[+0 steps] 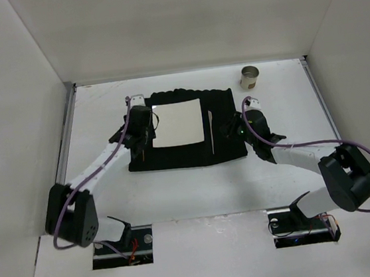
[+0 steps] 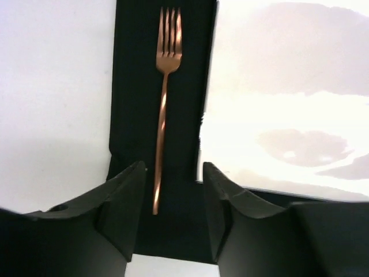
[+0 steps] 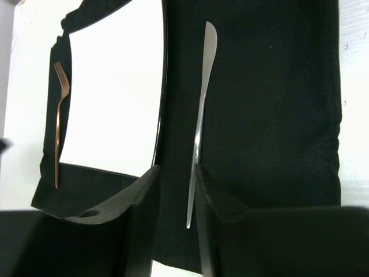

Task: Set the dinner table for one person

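Note:
A black cloth mat (image 1: 187, 153) lies on the white dinner table (image 1: 191, 191). A square white plate (image 1: 178, 122) sits on the mat. A copper fork (image 2: 163, 98) lies on the mat left of the plate (image 2: 288, 104). My left gripper (image 2: 173, 173) is open just above the fork's handle end and touches nothing. A silver knife (image 3: 202, 104) lies on the mat right of the plate (image 3: 112, 86). My right gripper (image 3: 176, 173) is open, with the knife's handle end between its fingers, close to the right one. In the top view the left gripper (image 1: 140, 143) and right gripper (image 1: 232, 132) flank the plate.
A small metal cup (image 1: 250, 76) stands on the table beyond the mat's far right corner. Metal rails run along the table's side edges (image 1: 68, 125). White walls enclose the table on three sides. The fork also shows in the right wrist view (image 3: 59, 127).

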{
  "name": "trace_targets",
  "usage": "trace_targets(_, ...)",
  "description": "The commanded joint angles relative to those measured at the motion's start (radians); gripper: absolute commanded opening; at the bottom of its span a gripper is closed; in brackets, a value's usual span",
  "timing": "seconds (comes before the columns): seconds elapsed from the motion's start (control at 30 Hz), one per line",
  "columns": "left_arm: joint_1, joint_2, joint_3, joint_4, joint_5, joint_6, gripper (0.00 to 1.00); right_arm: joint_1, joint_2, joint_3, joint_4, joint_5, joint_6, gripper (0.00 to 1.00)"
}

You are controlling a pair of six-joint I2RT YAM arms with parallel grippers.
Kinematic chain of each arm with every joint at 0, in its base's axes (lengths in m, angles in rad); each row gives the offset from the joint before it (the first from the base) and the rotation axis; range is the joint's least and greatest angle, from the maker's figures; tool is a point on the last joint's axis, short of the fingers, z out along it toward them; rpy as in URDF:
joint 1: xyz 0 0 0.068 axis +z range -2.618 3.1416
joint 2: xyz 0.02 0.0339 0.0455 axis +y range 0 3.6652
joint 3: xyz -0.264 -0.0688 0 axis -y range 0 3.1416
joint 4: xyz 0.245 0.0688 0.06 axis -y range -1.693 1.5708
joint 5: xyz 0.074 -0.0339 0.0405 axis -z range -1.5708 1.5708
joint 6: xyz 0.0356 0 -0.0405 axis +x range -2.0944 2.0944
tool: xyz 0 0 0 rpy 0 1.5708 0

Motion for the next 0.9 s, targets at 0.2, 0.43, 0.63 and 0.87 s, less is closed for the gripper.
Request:
trace_targets(0.2,-0.1,-0.31,-0.37,0.489,-0.056,-0.226,0.07,0.002,-0.072,0.048,-0.037,0.107,-0.049,0.07)
trace_targets(0.43,-0.195,-0.379,-0.575,0.833,-0.162,-0.274,0.11,-0.116,0.049,0.342,-0.287,0.268,-0.102,0.26)
trace_targets(0.63,-0.195,-0.385,-0.689,0.98,-0.162,-0.274,0.27,-0.29,0.274,0.702,-0.477,0.392,-0.247,0.48)
trace_targets(0.87,-0.189,-0.33,-0.701,1.03,-0.162,-0.278,0.33,-0.394,0.607,1.079,-0.648,0.339,-0.314,0.52)
